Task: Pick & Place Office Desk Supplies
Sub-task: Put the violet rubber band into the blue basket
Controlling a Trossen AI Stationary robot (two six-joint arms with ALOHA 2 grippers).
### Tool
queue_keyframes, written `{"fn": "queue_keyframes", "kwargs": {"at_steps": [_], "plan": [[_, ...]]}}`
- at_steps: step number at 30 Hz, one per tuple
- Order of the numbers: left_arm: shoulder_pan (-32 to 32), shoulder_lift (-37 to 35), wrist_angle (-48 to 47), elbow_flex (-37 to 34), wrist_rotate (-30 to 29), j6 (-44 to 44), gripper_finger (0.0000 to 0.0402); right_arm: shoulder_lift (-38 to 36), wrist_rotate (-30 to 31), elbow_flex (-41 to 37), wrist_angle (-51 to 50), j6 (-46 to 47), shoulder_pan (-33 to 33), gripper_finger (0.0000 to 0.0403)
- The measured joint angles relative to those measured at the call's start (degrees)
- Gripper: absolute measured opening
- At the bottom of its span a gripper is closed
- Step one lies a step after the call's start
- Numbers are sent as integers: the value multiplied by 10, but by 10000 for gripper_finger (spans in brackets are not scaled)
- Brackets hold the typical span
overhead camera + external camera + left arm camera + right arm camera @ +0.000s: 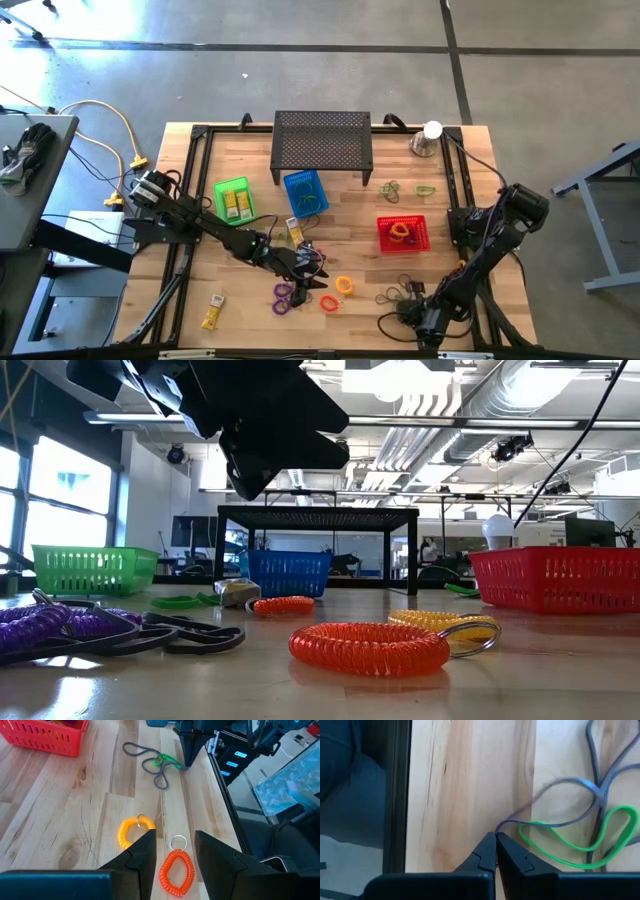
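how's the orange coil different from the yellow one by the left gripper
The orange coil lies stretched into a long oval between the open fingers of the left gripper; the yellow coil is rounder and sits beside one finger. Both are spiral loops with a metal ring.

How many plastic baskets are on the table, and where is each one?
3. The green basket is left of the black stand, the blue basket is in front of the stand, and the red basket is toward the right arm. None seems hidden.
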Motion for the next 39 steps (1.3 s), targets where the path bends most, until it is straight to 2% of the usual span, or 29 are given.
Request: {"fn": "queue_keyframes", "kwargs": {"at_steps": [3, 7, 13, 17, 23, 31, 34, 37, 39], "plan": [[0, 0, 0, 0, 0, 0, 130, -2, 6, 5, -21, -4, 0, 3], [0, 0, 5, 0, -1, 0, 130, -10, 37, 36, -106, -24, 5, 3], [4, 0, 21, 0, -10, 2, 130, -29, 140, 113, -265, -46, 9, 2], [4, 0, 21, 0, -10, 3, 130, -38, 202, 154, -314, -105, -1, 2], [9, 0, 23, 0, -37, 13, 130, -38, 228, 181, -291, -250, -39, 2], [-3, -10, 17, 0, -35, 19, 128, -47, 237, 184, -201, -493, -119, 2], [-17, -11, 18, 0, -35, 39, 125, -65, 248, 184, -183, -548, -146, 2], [-36, -12, 13, 0, -35, 43, 123, -95, 294, 184, -153, -569, -180, 2], [-48, -13, 2, 0, -35, 42, 122, -115, 294, 184, -129, -606, -209, 2]]}}
